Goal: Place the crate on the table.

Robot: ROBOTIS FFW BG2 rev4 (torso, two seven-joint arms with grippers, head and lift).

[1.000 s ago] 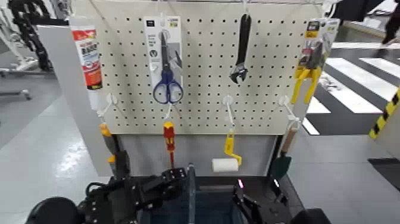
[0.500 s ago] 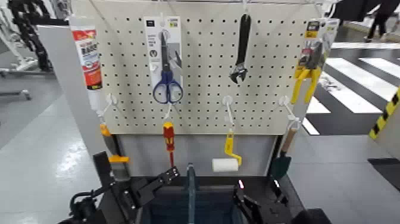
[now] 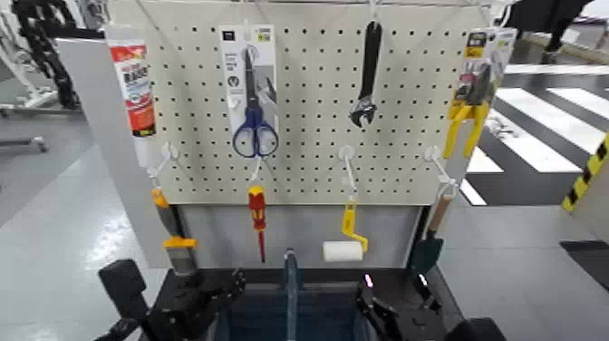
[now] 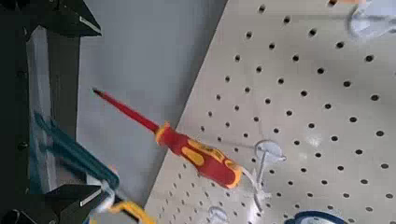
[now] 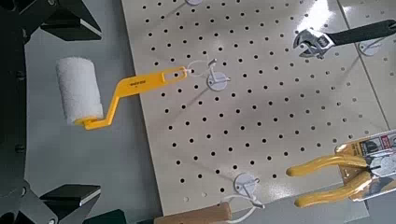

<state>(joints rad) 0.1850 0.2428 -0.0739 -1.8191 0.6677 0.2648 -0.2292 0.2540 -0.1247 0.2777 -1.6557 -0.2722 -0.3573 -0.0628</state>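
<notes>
Crate [image 3: 255, 313]: on the black table [image 3: 331, 275], between our two grippers | our left gripper [image 4: 93, 110]: wide, empty, by crate's left side | our right gripper [image 5: 97, 112]: also wide, empty, by its right side

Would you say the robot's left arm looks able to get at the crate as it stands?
Probably yes: its end effector hovers open beside the crate, with nothing visible between them.
</notes>
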